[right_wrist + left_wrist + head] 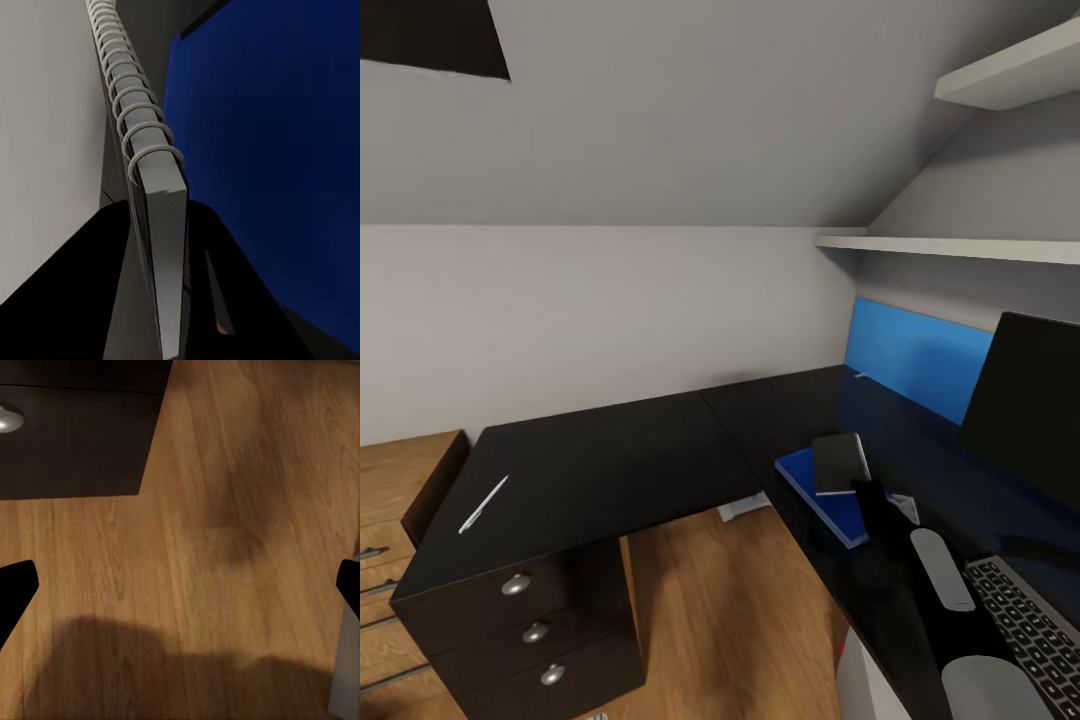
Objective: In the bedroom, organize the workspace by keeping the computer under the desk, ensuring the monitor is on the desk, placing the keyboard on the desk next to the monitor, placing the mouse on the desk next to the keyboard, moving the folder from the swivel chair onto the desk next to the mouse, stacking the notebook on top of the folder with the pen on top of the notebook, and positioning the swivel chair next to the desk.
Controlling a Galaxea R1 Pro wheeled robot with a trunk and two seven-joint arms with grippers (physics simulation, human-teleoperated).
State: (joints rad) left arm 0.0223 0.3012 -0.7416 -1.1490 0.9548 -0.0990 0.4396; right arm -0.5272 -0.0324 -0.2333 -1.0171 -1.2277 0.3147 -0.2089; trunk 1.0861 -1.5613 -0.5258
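1. Your right gripper (161,300) has its fingers (82,285) closed on the spiral-bound edge of the notebook (840,463), holding it just above the folder (822,495).
2. The blue folder lies flat on the right wing of the black table (620,460), with the notebook over its far part; whether the two touch you cannot tell.
3. The keyboard (1028,625) sits nearer you on that same wing, and the monitor (1025,405) stands behind it by the wall.
4. The pen (483,504) lies alone on the left wing, above the drawer unit (530,630), well apart from the folder.
5. Your left gripper (180,585) hangs over the wooden floor (225,510) with its fingers (15,592) spread wide, holding nothing.
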